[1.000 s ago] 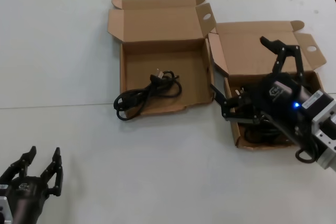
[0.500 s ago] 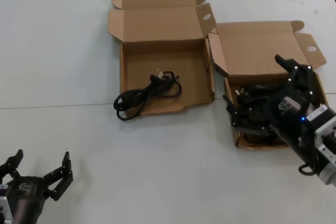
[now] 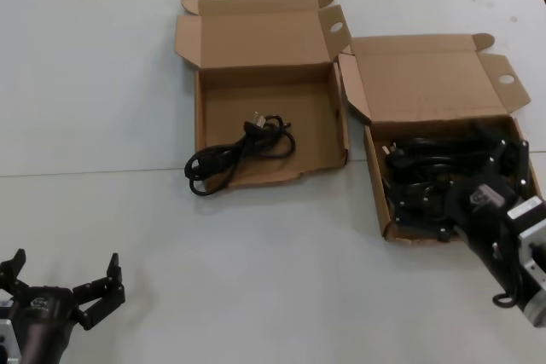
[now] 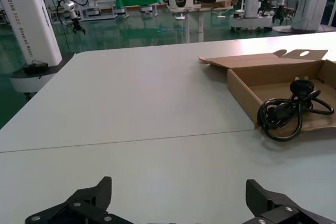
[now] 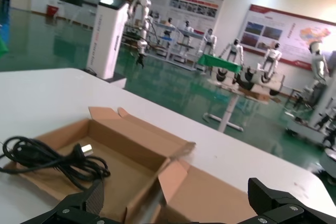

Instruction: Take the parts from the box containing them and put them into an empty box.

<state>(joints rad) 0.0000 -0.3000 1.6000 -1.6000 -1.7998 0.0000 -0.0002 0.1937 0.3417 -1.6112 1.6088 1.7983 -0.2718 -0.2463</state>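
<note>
Right claw (image 3: pixel 467 178) above tangled black cords (image 3: pixel 418 178)

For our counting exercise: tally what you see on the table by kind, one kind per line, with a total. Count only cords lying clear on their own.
Cardboard boxes: 2
Separate power cord: 1
Robot hands: 2
Total: 5
The cords heaped in the right box cannot be counted.

Two cardboard boxes sit open on the table: the box with the wavy front rim (image 3: pixel 256 117) and the straight-rimmed box (image 3: pixel 426 83) beside it. One black power cord (image 3: pixel 239 155) lies in the wavy-rimmed box, while a tangle of cords (image 3: pixel 422 176) fills the other, too knotted to count. Two grippers show, the left gripper (image 3: pixel 60 283) and the right gripper (image 3: pixel 473 189).
</note>
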